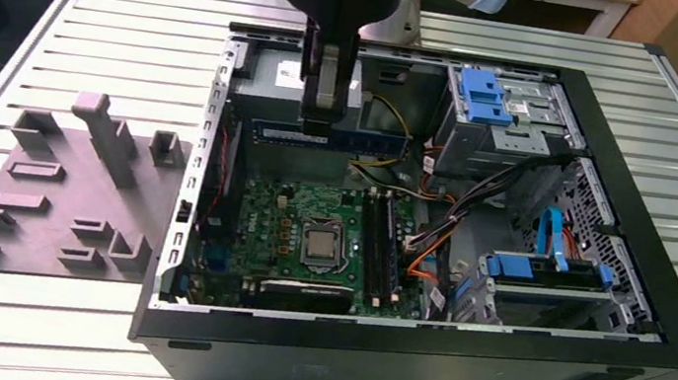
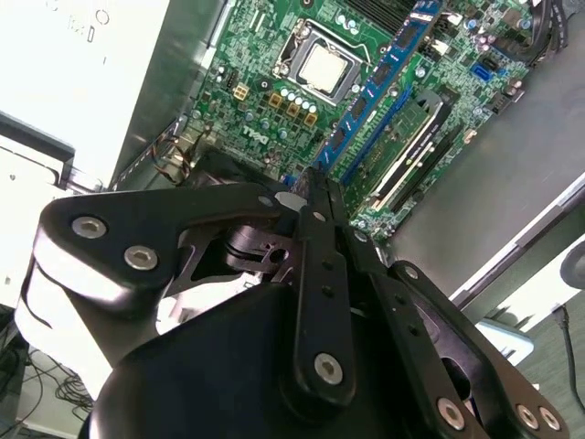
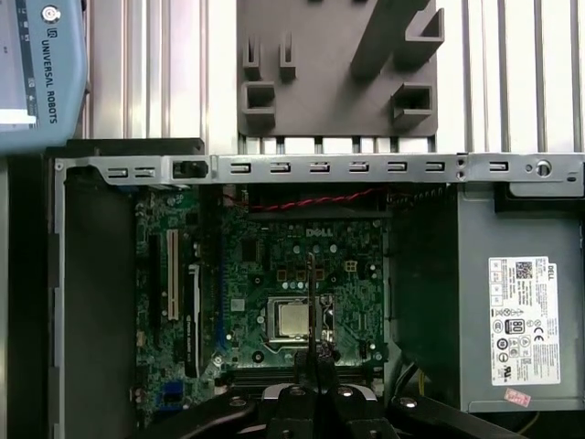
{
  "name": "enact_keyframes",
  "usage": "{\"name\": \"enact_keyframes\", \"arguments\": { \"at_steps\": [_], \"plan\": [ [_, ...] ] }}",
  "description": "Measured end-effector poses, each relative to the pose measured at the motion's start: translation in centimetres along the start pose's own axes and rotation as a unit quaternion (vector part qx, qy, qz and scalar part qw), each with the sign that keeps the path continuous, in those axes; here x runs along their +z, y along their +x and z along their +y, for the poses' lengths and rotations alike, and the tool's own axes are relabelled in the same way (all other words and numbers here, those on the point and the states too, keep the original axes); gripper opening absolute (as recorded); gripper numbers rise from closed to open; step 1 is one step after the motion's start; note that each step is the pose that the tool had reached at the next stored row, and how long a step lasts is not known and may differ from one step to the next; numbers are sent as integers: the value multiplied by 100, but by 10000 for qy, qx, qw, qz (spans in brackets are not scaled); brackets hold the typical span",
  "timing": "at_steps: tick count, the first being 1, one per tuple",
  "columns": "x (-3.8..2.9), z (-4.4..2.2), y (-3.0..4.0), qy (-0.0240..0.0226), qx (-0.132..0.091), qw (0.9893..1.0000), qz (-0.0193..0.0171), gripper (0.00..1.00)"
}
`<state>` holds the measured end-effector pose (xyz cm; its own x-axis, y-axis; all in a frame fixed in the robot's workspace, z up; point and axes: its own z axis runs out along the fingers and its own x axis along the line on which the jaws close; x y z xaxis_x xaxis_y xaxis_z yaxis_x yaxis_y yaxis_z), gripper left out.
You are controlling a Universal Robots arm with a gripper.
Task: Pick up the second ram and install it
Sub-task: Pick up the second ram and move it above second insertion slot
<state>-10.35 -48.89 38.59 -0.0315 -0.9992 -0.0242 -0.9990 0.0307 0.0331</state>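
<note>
In the upper middle of the exterior view, the pincer (image 1: 319, 125) pinches the ram (image 1: 373, 142), holding it level above the green board (image 1: 294, 229) inside the open case (image 1: 395, 357).

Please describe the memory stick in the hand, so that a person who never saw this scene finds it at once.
Find the open black computer case. Over it hangs the hand, shut on the second ram: a long, thin bluish strip with a row of small chips. Unlike the slots on the green motherboard below, it is held in the air.
</note>
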Motion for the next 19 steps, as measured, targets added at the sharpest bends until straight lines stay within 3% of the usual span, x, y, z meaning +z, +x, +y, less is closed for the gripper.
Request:
{"name": "enact_keyframes", "arguments": {
  "at_steps": [19],
  "plan": [
    [74,-90,-1,-2,0,10000,0,12]
  ]
}}
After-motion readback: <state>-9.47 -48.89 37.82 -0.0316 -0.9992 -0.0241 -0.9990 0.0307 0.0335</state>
